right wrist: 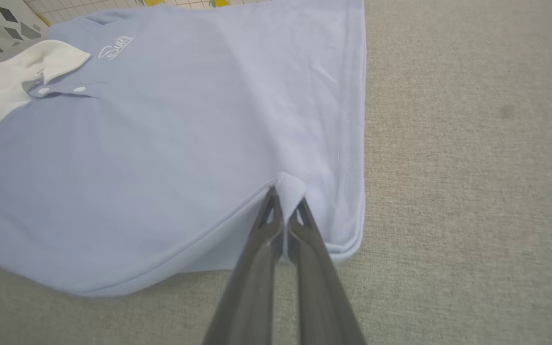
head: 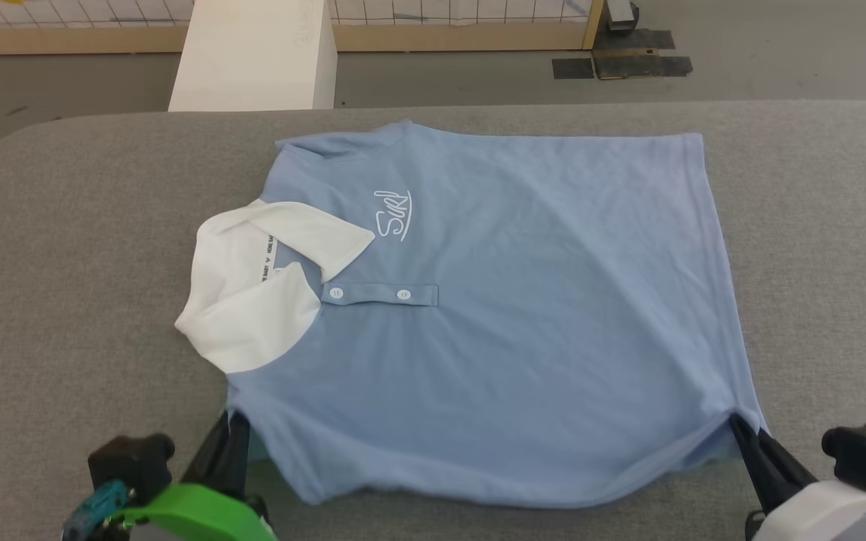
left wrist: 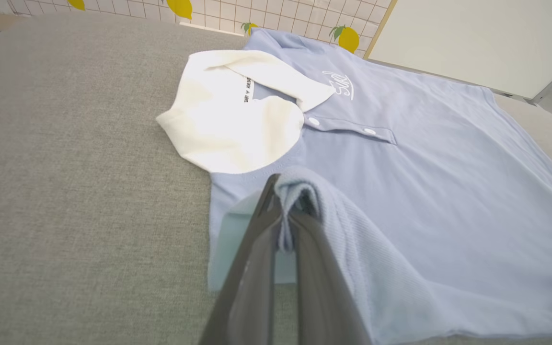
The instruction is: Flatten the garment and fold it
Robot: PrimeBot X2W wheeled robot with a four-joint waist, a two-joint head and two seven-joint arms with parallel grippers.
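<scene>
Light blue polo shirt (head: 523, 315) spread flat mid-surface (head: 80, 263), white collar (head: 252, 300) left, hem right. Left tool (head: 234, 428) clamped on its near-left edge, right tool (right wrist: 285, 206) clamped near its near-right hem corner. Fabric bunched at both pinches.

Indoor test area of a laboratory or workshop kind: a grey cloth-covered work table (head: 72, 285) with rounded corners stands on a grey floor (head: 448, 79) marked with dark tape patches (head: 632, 64), bounded by a wood-framed grid panel (head: 463, 34) printed with lemons (left wrist: 349, 39); a white block (head: 252, 56) stands beyond.
</scene>
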